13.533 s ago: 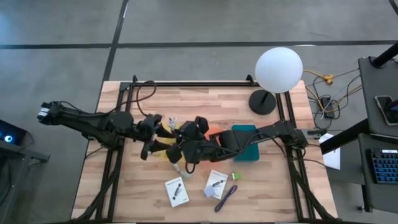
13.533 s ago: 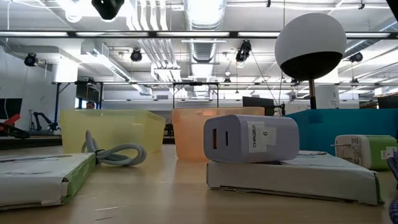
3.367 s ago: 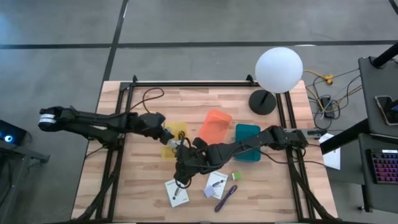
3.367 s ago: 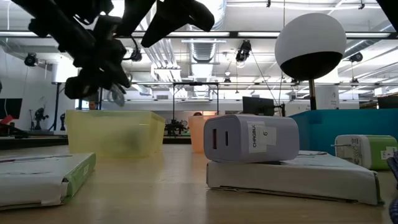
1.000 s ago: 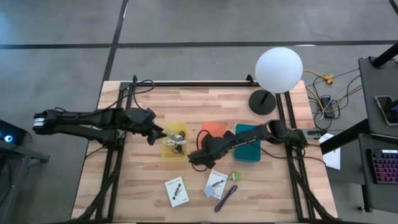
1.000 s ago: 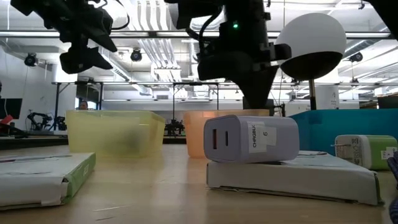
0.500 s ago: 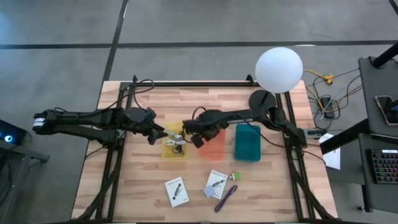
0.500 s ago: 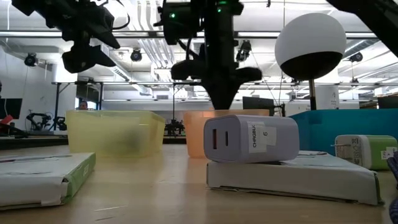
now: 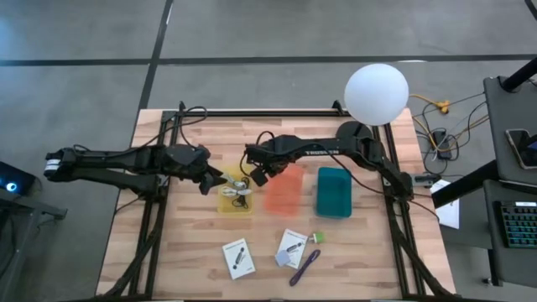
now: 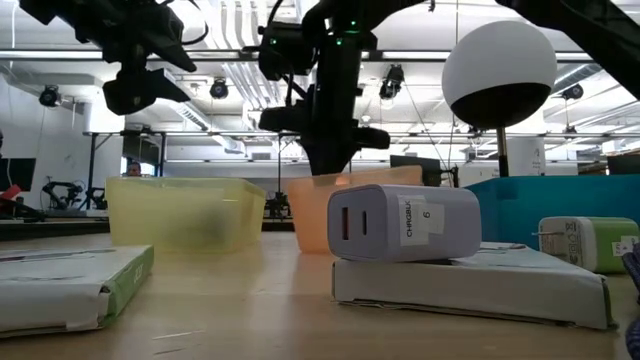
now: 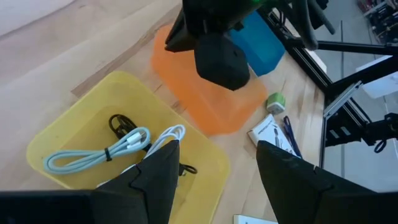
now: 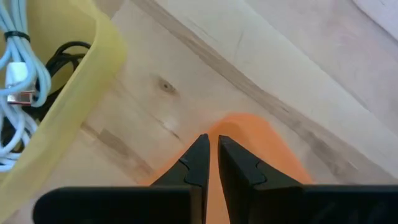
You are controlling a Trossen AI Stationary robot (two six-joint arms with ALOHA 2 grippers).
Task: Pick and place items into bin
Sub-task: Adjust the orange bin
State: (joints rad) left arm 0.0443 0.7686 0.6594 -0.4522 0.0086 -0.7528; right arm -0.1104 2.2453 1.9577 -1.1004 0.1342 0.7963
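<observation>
An orange bin (image 9: 285, 191) stands between a yellow bin (image 9: 237, 201), which holds coiled cables (image 11: 118, 146), and a teal bin (image 9: 334, 191). My right gripper (image 9: 255, 174) is shut at the orange bin's far left corner. My left gripper (image 9: 216, 179) hangs open and empty over the yellow bin's left edge. Two white cards (image 9: 238, 258) (image 9: 291, 247), a purple strap (image 9: 304, 267) and a green cube (image 9: 319, 238) lie on the near part of the table. In the low view a white charger (image 10: 403, 222) rests on one card. My right gripper pinches the orange bin's wall at its rim (image 12: 239, 127), near the far left corner, between the two fingers (image 12: 198, 163). The fingers come from above, pointing down. In the low view the bin's rim (image 10: 350, 178) slants and the bin's bottom stays on the table.
A white globe lamp (image 9: 376, 94) on a dark round base (image 9: 356, 137) stands at the far right. Dark frame rails (image 9: 159, 210) run along the table's left, right and far sides. Bare wood lies along the far edge and at the near left.
My right gripper has gone from the table's middle toward the far edge and a little left, across the orange bin to its far left corner. In the low view the orange bin's rim was level and now slants.
</observation>
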